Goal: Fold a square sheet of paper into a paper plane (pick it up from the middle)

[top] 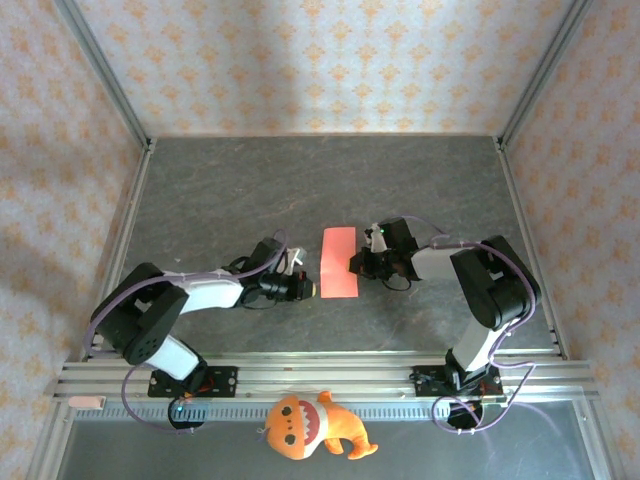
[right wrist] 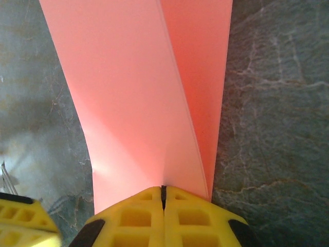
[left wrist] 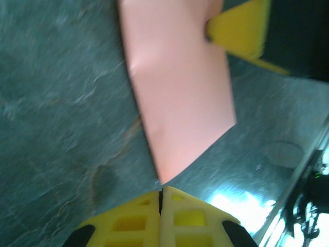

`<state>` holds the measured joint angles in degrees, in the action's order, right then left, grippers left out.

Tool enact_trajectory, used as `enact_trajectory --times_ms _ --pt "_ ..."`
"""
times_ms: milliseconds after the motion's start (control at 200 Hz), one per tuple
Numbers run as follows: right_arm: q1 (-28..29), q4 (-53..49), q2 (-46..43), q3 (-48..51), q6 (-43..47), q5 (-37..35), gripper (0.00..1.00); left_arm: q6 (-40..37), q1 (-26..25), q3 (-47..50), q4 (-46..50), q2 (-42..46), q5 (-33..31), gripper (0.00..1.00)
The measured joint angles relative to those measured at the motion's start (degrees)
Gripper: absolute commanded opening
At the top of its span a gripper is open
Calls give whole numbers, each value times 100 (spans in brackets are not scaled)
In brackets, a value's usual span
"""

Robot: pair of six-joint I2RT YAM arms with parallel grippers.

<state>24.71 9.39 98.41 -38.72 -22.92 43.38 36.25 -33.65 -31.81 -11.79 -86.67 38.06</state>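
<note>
Near edge first: orange plush toy [top: 310,428] sits by the front rail, out of play. Up onto the table [top: 220,190]: left gripper [top: 306,289] is low, jaws shut tight w/ nothing betw. them, tips just short of the near-left corner of the square sheet of paper [top: 340,262]. Sheet's mid-table, flat, red-pink, a tall rectangle. Right wrist view shows a doubled layer, so it reads as the first half-fold made. Across it: right gripper [top: 354,266], jaws also shut, tips at the sheet's right edge, touching it. Can't tell if any paper's nipped. My read: crease-setting stage, early on, no nose folds yet. Next move needs one gripper pinning the sheet while the other opens a bit, catches a corner & turns it in to the centre line w/o dragging the paper.
</note>
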Motion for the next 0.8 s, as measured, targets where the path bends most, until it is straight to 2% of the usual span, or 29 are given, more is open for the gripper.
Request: enact_trajectory --times_ms 105,240,425,611,801 --pt "0 0 0 0 2 -2 0 286 0 -173 -387 -114 87 0" --pt "0 0 0 0 0 0 0 605 -15 -446 -999 -682 398 0" --pt "0 2 0 2 2 -2 0 579 -212 -619 -975 -1239 498 0" --pt "-2 13 4 7 7 2 0 343 -240 -396 -863 -1259 476 0" --pt "-2 11 9 4 37 11 0 50 -264 -79 -664 -872 326 0"
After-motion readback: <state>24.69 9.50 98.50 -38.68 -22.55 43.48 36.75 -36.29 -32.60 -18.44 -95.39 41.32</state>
